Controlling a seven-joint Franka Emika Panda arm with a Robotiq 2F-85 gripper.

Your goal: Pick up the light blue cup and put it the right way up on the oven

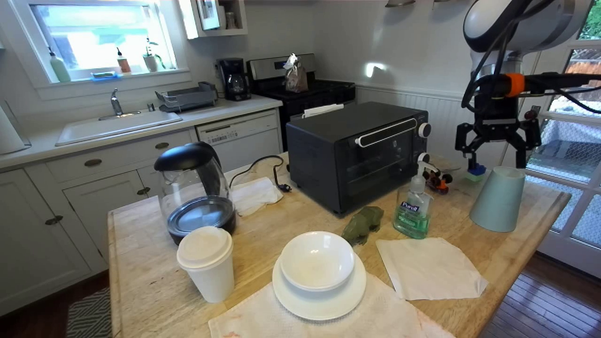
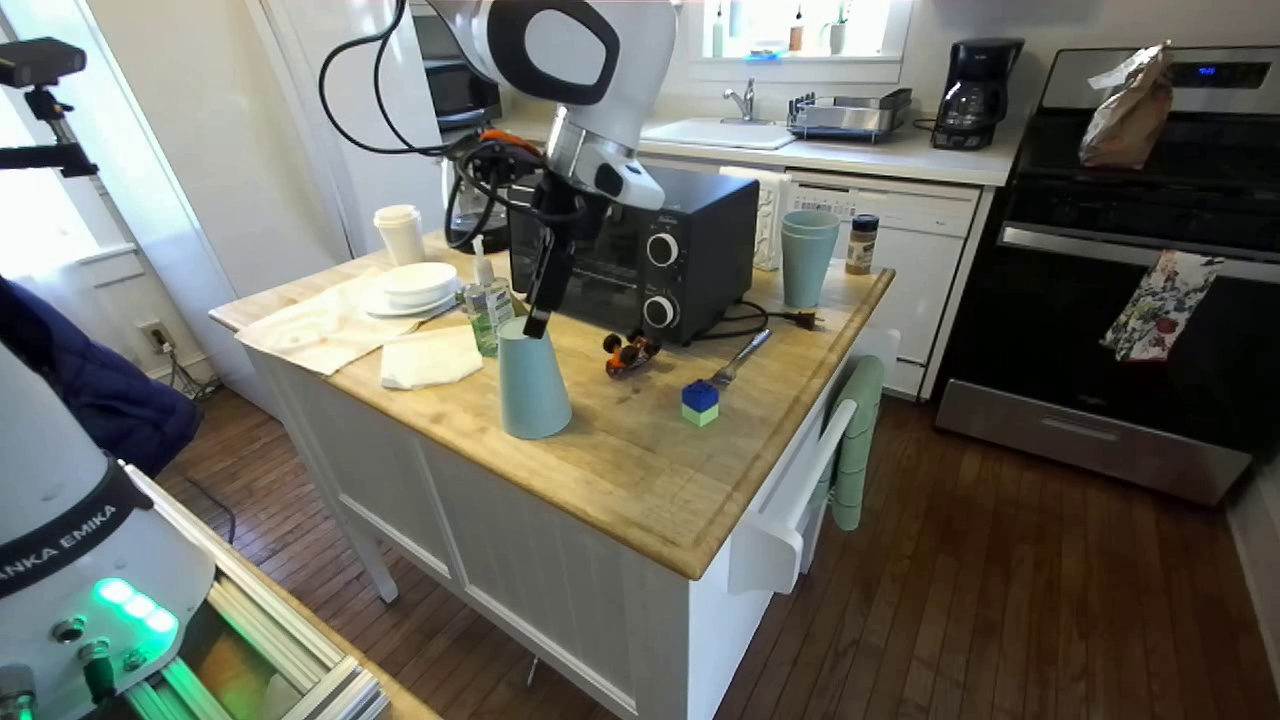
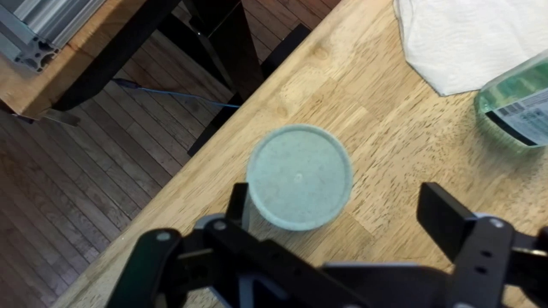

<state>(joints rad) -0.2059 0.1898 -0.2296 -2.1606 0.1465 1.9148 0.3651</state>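
Poised with spread fingers (image 3: 443, 218), perhaps to straddle the upturned base of the light blue cup (image 2: 533, 385) | set mouth-down near the edge of the desk (image 2: 640, 460), likely needing a flip | intended for the oven (image 1: 359, 155) farther back

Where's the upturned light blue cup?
In an exterior view, the light blue cup is by the right edge of the table, near the claw, right of the sanitizer bottle.

Cup (image 1: 498, 202) before oven (image 1: 357, 152) on table (image 1: 145, 281)
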